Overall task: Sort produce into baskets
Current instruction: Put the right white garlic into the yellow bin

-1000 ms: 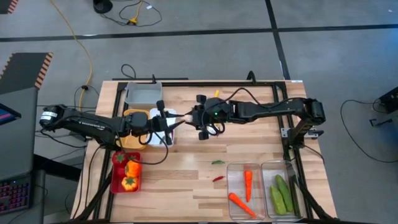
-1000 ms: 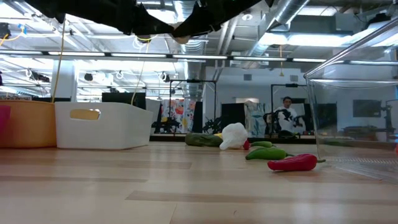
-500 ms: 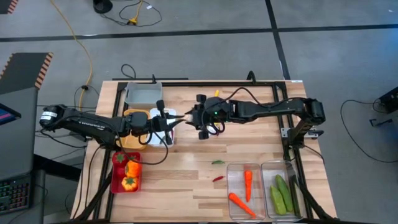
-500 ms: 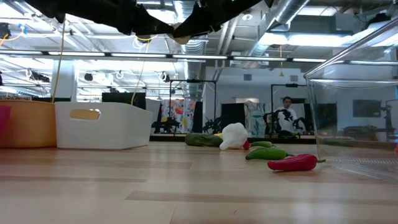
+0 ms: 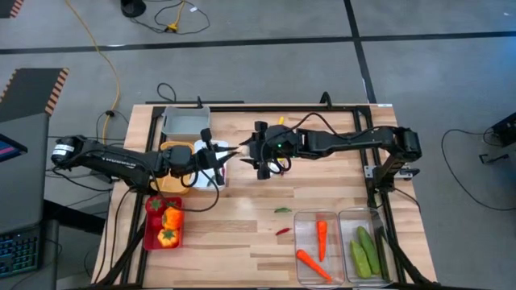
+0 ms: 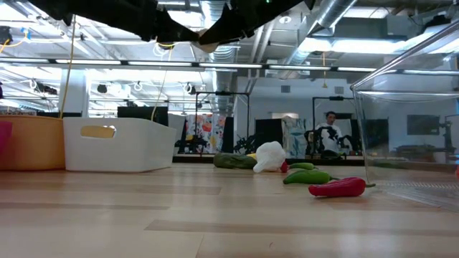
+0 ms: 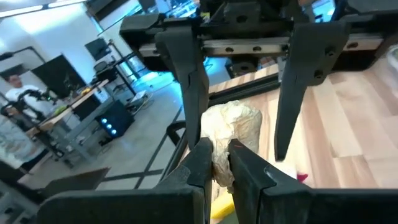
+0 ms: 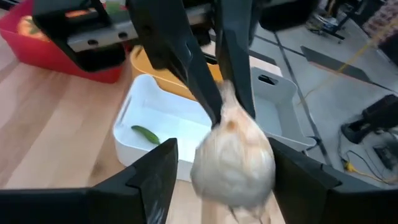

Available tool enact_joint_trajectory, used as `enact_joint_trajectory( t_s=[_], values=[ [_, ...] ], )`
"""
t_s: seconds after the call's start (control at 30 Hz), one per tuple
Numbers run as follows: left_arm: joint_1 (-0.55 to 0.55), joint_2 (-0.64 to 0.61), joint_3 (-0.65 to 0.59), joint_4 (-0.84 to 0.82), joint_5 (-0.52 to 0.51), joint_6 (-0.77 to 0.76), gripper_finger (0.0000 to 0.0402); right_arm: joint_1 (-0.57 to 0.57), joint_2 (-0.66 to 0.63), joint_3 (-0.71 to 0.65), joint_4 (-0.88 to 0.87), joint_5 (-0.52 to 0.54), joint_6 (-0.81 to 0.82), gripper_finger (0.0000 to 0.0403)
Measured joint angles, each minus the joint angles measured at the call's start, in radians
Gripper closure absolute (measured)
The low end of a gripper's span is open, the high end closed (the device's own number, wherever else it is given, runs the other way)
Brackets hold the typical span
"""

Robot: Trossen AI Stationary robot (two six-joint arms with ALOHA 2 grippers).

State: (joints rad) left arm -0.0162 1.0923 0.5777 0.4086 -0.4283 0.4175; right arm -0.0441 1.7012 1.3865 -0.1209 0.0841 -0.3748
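Garlic (image 7: 233,127): white bulb held in mid-air to the right of the white basket (image 8: 155,127), its tip pinched by the left gripper (image 5: 219,153)
Left fingers: shut tight on the garlic's tip
Right fingers (image 7: 298,81): spread wide either side of the bulb, right gripper (image 5: 246,151) letting go
Doing it well: right arm should back straight off without brushing the bulb; left should lower before releasing
White basket: one small green piece (image 8: 145,134)
Red basket (image 5: 153,229): peppers
Clear baskets (image 5: 321,242): carrots in one, cucumbers in the other
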Motion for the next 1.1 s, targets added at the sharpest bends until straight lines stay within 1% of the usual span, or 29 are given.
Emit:
enact_joint_trajectory(
  t_s=[0.07,0.2,0.27,0.33,0.47,0.63,0.73,0.77,0.83,0.9,1.0,1.1],
  values=[
    [0.0,-0.017,0.0,-0.018,-0.016,0.0,0.0377,0.0,0.0,0.0,-0.001,0.036,-0.001,0.0142],
    [0.002,-0.079,0.0,-0.095,-0.072,-0.018,0.0377,0.001,0.0,0.0,-0.024,0.187,0.0,0.0142],
    [0.002,-0.12,0.001,-0.17,-0.123,-0.043,0.0377,0.001,0.0,0.0,-0.054,0.255,0.0,0.0142],
    [0.002,-0.168,0.001,-0.276,-0.176,-0.074,0.0377,-0.005,0.0,0.0,-0.089,0.284,0.0,0.0142],
    [0.002,-0.286,0.001,-0.484,-0.223,-0.194,0.0377,-0.021,0.0,0.0,-0.207,0.282,0.03,0.0142],
    [0.002,-0.421,0.002,-0.84,-0.194,-0.488,0.0377,-0.051,0.007,0.0,-0.363,0.276,0.131,0.0142],
    [0.002,-0.478,0.001,-1.058,-0.166,-0.65,0.0377,-0.069,0.007,-0.001,-0.417,0.236,0.181,0.0143],
    [0.002,-0.49,0.001,-1.102,-0.16,-0.708,0.0377,-0.075,0.007,-0.001,-0.43,0.211,0.202,0.0143],
    [0.002,-0.512,0.0,-1.116,-0.159,-0.784,0.0377,-0.086,0.007,-0.001,-0.458,0.154,0.252,0.0143],
    [0.001,-0.525,0.0,-1.122,-0.155,-0.799,0.0377,-0.097,0.007,-0.004,-0.474,0.112,0.301,0.0143],
    [0.001,-0.533,0.0,-1.138,-0.167,-0.856,0.0377,-0.107,0.006,-0.026,-0.479,0.096,0.354,0.0143],
    [0.001,-0.532,0.0,-1.191,-0.17,-1.01,0.0377,-0.11,0.007,-0.035,-0.508,0.096,0.375,0.0143]
  ],
)
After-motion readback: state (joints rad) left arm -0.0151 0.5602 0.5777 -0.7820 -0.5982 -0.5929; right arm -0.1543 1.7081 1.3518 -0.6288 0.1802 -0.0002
